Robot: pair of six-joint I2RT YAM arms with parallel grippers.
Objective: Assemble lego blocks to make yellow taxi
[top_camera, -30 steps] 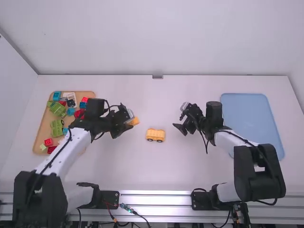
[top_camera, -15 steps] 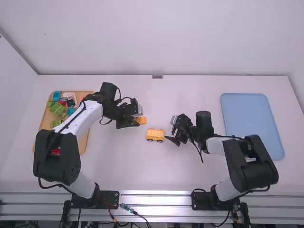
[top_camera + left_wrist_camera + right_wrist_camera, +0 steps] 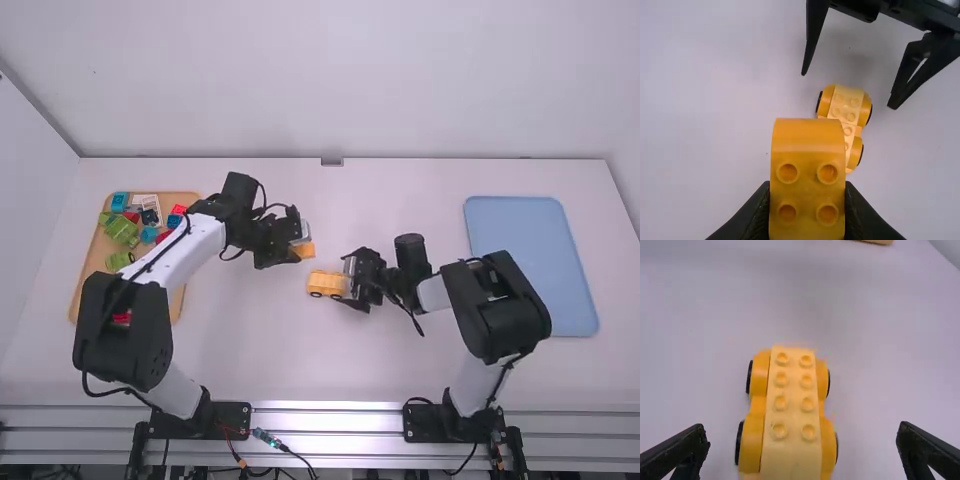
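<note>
Both grippers are over the middle of the white table (image 3: 250,350): on the left (image 3: 298,251) I am grasping a block, while on the right (image 3: 346,284) I am released, fingers spread wide. Taking twelve o'clock as straight away from my bases, the wooden tray (image 3: 92,275) lies at nine o'clock from my left gripper, with green, red and blue pieces (image 3: 121,229) in it. Next comes the yellow block (image 3: 807,192) between my left fingertips; it is a deep, warm yellow, smooth and rounded on one side, with four round studs on the neighbouring face. At five o'clock from it, near and apart, the yellow car base (image 3: 325,284) rests upright on the table. I see eight studs in two rows along its paler top, darker yellow rounded fenders and black wheels. My right gripper is at its three o'clock end, one finger on either side of it, each with a gap. Farther out towards three o'clock, well apart, lies the blue tray (image 3: 520,260).
</note>
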